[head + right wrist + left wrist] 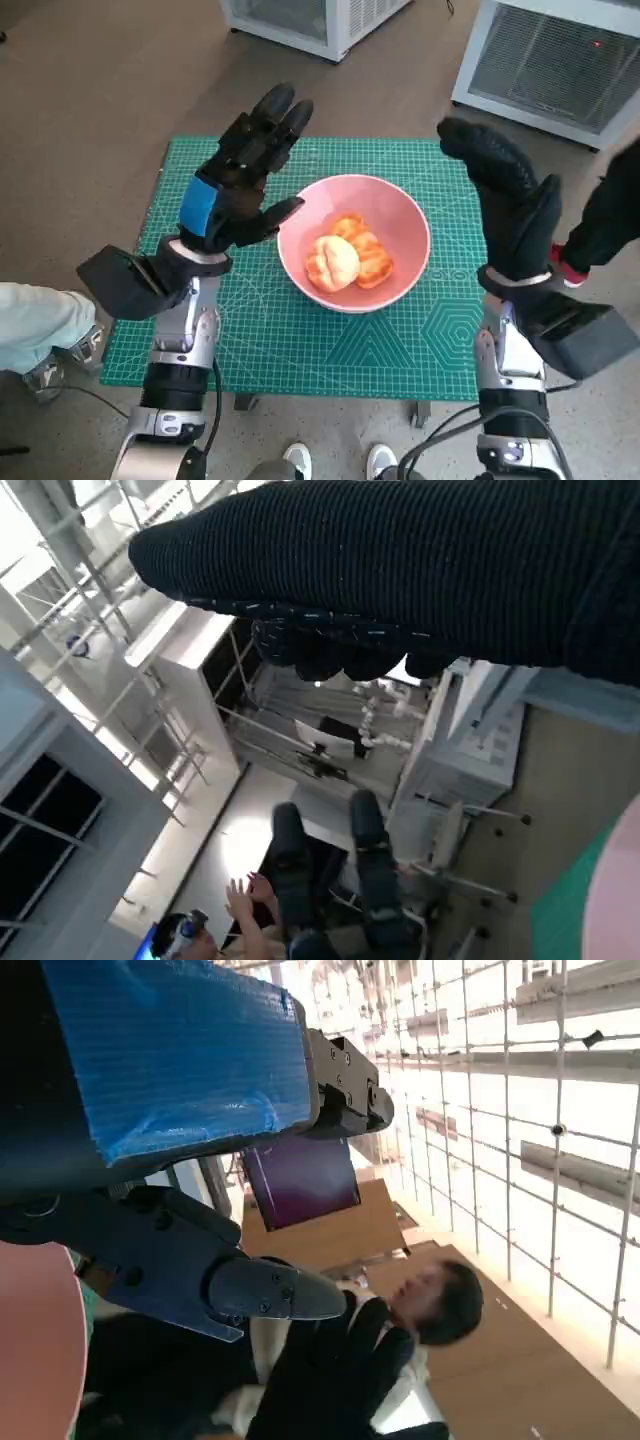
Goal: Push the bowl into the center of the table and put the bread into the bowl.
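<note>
Only the head view shows the whole scene: one pink bowl (354, 243) on the green mat (300, 340) holding two pieces of bread (349, 260), between the fingers of both raised hands. The left hand (243, 175) and right hand (505, 190) each hold nothing, fingers extended and loosely apart. The left wrist view adds one person (440, 1305) beyond the fingers, and the right wrist view another seated person (330, 880).

Bread (348, 262) in bowl (404, 222), mid-table (300, 350)

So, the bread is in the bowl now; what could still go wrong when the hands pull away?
The left hand is well above the pink bowl rim; dipping carelessly while pulling back might nudge or tip the bowl. The bread is roughly in the middle, but a jolt could roll it. The right hand appears clear.
</note>
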Action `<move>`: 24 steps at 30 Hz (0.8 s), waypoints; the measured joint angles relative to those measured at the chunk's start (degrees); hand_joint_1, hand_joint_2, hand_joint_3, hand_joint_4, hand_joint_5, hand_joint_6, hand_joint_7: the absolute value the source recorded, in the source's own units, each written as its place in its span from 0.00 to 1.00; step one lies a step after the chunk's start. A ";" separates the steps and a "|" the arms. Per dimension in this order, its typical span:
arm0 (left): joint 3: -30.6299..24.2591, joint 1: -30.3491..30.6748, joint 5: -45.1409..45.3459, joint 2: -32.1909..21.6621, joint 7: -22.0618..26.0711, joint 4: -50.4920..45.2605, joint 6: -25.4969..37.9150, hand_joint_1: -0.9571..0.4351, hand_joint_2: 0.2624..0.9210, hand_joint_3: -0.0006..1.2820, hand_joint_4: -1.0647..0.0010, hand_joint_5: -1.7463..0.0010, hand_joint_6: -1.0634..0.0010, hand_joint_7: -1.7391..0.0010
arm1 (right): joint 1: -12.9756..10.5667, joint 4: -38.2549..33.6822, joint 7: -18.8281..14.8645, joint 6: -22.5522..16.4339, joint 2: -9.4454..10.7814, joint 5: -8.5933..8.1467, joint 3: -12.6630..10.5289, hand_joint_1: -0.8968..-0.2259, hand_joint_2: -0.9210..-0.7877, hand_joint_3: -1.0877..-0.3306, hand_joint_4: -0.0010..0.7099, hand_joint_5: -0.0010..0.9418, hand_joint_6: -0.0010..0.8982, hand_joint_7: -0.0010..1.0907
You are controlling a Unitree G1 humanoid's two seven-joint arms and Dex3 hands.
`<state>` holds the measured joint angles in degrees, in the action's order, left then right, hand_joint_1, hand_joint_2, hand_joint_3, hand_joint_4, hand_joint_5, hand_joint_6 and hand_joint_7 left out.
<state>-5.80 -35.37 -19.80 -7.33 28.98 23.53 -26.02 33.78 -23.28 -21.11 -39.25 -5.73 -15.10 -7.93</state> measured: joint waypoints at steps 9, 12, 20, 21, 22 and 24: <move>-0.46 0.00 1.52 -0.39 -0.07 0.23 -1.81 0.21 1.00 0.31 0.79 1.00 0.99 0.70 | 0.02 2.58 1.92 1.87 -0.05 1.94 0.53 0.21 0.00 0.46 0.39 0.00 0.18 0.47; -0.60 0.00 1.56 -0.35 -0.10 0.26 -2.11 0.21 1.00 0.31 0.79 1.00 1.00 0.71 | 0.02 3.21 2.50 2.45 -0.07 2.23 0.59 0.21 0.00 0.46 0.39 0.00 0.18 0.47; -1.31 0.00 1.58 0.36 -1.40 0.27 -2.39 0.20 1.00 0.31 0.79 1.00 1.00 0.72 | 0.02 4.02 3.45 2.79 -0.22 3.08 0.75 0.22 0.00 0.46 0.39 0.00 0.19 0.46; -1.37 0.00 1.61 0.51 -1.64 0.27 -2.52 0.20 1.00 0.31 0.79 1.00 1.00 0.72 | 0.02 4.12 3.52 2.79 -0.28 3.14 0.79 0.22 0.00 0.46 0.39 0.00 0.19 0.46; -1.41 0.00 1.63 0.64 -1.83 0.27 -2.64 0.20 1.00 0.31 0.79 1.00 1.00 0.73 | 0.02 4.18 3.58 2.79 -0.32 3.27 0.82 0.22 0.00 0.46 0.39 0.00 0.19 0.46; -1.42 0.00 1.65 0.87 -2.19 0.27 -2.84 0.20 1.00 0.31 0.79 1.00 1.00 0.73 | 0.02 4.28 3.69 2.79 -0.45 3.57 0.88 0.23 0.00 0.46 0.39 0.00 0.19 0.46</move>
<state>-7.21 -35.37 -18.15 -6.46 26.78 23.80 -28.86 33.80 -19.00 -17.42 -36.46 -6.18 -11.54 -7.06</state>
